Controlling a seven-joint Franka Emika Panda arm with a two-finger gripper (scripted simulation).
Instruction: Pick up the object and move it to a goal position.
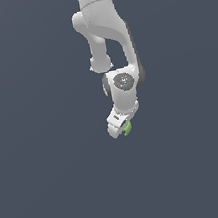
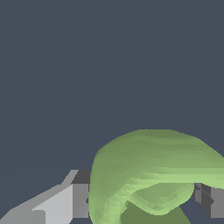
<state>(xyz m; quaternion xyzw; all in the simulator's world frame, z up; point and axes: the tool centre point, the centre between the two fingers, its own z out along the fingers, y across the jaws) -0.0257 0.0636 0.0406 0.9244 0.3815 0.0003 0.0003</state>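
Note:
The object (image 1: 127,128) is a tiny light-green curved piece. In the exterior view it sits at the tip of my white gripper (image 1: 119,128), mostly hidden behind the fingers. In the wrist view the green object (image 2: 148,170) fills the space between my two grey fingertips (image 2: 74,199), which press against it on both sides. My gripper (image 2: 142,199) is shut on it. The arm reaches down from the top of the exterior view, wrist tilted.
A plain dark grey-blue surface (image 1: 53,182) fills both views. No other objects, containers or edges show.

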